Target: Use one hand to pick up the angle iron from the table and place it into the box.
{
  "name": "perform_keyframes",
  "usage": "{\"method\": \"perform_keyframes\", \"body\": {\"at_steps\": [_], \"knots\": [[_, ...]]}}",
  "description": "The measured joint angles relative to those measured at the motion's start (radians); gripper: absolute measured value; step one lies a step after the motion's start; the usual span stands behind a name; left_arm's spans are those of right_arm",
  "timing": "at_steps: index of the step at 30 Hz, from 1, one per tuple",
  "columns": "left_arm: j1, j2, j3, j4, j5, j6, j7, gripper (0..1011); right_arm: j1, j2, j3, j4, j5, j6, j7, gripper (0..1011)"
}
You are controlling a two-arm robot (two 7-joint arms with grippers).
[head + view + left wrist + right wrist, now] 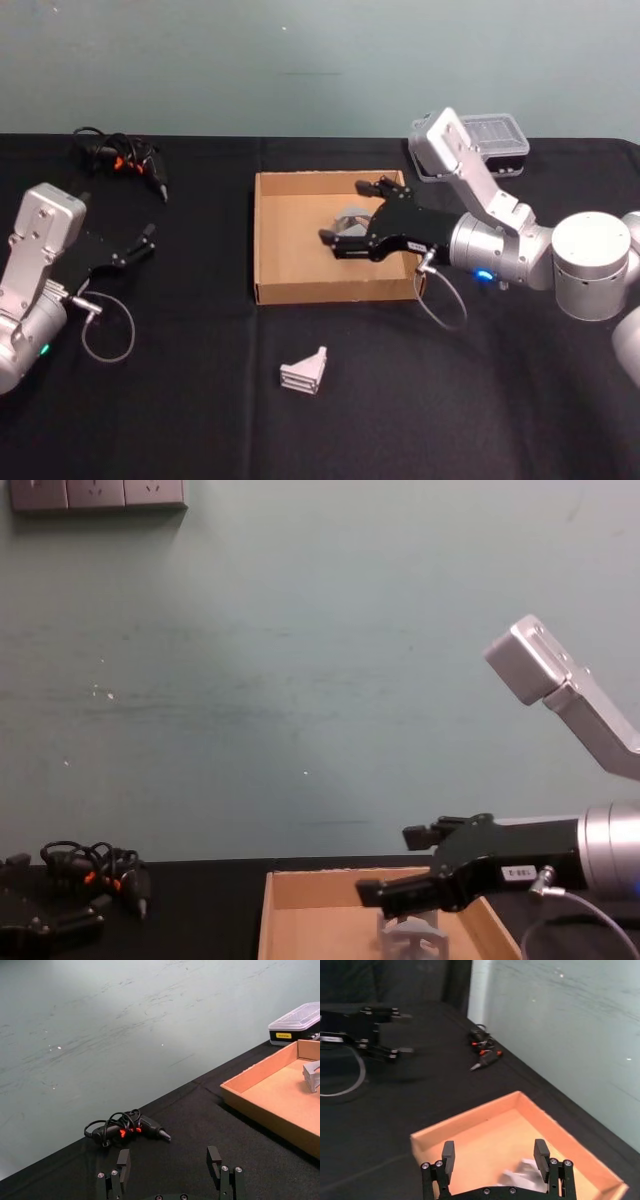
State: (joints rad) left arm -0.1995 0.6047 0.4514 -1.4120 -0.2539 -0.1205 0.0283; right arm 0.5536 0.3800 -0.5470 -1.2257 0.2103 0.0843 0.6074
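Right end effector (345, 212) hangs over the box (330, 292), fingers spread, clamping nothing; boxed angle iron (410, 932) lies under it. Loose angle iron (303, 372) lies on the worktop (200, 400), robot-side of the box, nearer this arm than the parked, spread left end effector (138, 245).

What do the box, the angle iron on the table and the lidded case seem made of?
Box: tan matte cardboard, raw-edged walls. Angle iron on the table: dull pale grey, ribbed; probably metal, possibly moulded plastic. Case: likely plastic, black base, clear glossy lid. Right end effector hangs open over the box; left end effector rests at the table's left.
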Motion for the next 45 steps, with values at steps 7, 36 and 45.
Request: {"method": "perform_keyframes", "body": {"at_steps": [7,36,45], "knots": [[0.0,0.0,0.0,0.0,0.0,0.0,0.0,1000,-0.057,0.045,-0.02,-0.174,0.025,0.141,0.0,1004],[0.0,0.0,0.0,0.0,0.0,0.0,0.0,1000,-0.161,0.188,-0.133,-0.517,0.107,0.554,-0.026,1004],[0.0,0.0,0.0,0.0,0.0,0.0,0.0,1000,-0.158,0.209,-0.153,-0.523,0.067,0.564,-0.043,1004]]}}
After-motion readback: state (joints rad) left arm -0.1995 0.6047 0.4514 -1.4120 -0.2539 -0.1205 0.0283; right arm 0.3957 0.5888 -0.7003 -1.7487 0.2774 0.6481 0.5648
